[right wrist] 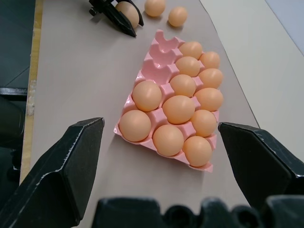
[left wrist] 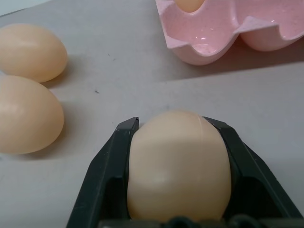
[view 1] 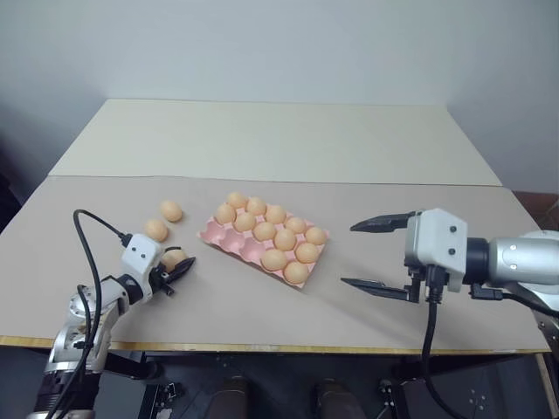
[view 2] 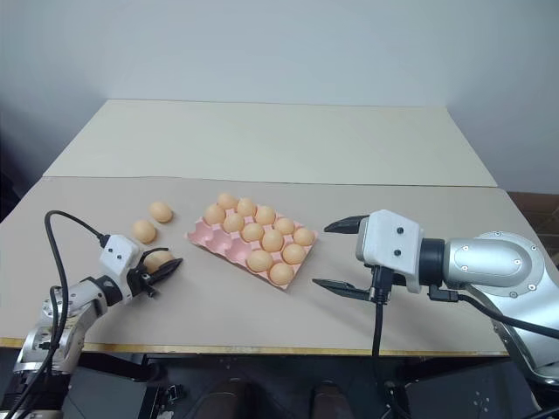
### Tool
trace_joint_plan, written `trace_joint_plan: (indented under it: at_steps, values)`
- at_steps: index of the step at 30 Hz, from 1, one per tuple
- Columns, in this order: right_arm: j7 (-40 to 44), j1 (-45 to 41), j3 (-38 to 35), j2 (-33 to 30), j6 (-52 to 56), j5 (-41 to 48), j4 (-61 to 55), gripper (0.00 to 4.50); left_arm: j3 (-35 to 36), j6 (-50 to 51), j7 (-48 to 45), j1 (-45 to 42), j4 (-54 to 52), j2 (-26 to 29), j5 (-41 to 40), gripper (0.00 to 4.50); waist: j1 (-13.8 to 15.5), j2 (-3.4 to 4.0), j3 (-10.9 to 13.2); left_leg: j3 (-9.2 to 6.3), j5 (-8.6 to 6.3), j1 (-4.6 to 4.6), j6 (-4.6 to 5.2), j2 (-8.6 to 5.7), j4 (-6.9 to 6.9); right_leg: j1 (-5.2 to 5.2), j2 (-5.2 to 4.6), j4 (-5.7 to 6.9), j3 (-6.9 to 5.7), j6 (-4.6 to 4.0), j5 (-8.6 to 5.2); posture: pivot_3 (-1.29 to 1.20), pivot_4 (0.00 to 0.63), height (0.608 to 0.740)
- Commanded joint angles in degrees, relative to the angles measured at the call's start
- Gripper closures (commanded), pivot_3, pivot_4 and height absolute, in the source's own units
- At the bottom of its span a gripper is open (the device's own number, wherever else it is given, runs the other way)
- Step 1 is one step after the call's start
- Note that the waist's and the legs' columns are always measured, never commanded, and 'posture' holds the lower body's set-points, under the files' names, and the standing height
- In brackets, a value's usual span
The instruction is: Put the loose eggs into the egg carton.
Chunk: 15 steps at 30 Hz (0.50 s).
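While the left gripper sits low on the table with its two black fingers clamped on either side of one loose egg, that egg rests at table level just off the near-left end of the egg carton. Two more loose eggs lie on the bare tabletop just beyond the held one, close to each other and to the left of the carton, clear of its rim. The carton is a pink moulded tray without lid, set at a slant near the middle of the table; twelve eggs fill most of its wells, and the three leftmost wells of its near long row stand vacant, their pink cups plain in the left wrist view. The right gripper hovers above the table to the right of the carton, apart from it, its fingers spread wide with nothing between them. No brand, label or writing can be read on the carton, the eggs or either gripper.
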Motion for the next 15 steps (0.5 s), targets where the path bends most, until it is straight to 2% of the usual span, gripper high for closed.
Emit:
trace_joint_plan:
  at_steps: [1, 10, 15]
  values:
    - [-0.7, -0.4, -1.7, -0.4, 0.4, 1.2, -1.5, 0.0, 0.7, -1.0, 0.4, -0.4, -3.3, -0.4, -0.9, 2.53, 0.0, 0.0, 0.0, 0.0, 0.0, -0.01, 0.0, 0.0, 0.0, 0.0, -0.01, -0.01, 0.0, 0.0, 0.0, 0.0, 0.15, 0.74]
    - [-2.1, -0.3, -1.2, -0.2, 0.5, 0.8, -2.0, 0.0, 1.9, 4.3, -2.5, -5.3, -14.3, -2.7, -12.6, 2.53, 0.2, 0.0, 0.0, -0.02, 0.0, -0.04, 0.0, 0.0, 0.02, 0.0, -0.04, -0.01, -0.01, 0.01, 0.01, 0.0, 0.15, 0.74]
    - [-4.1, -0.2, -1.3, 0.9, 0.8, 1.0, -2.5, 0.0, -3.3, 3.0, -7.2, -10.4, -9.8, -5.2, -13.3, 2.53, 0.3, 0.0, 0.0, 0.0, 0.0, -0.01, 0.0, -0.09, 0.02, 0.02, 0.02, 0.0, -0.01, 0.02, 0.01, 0.0, 0.15, 0.74]
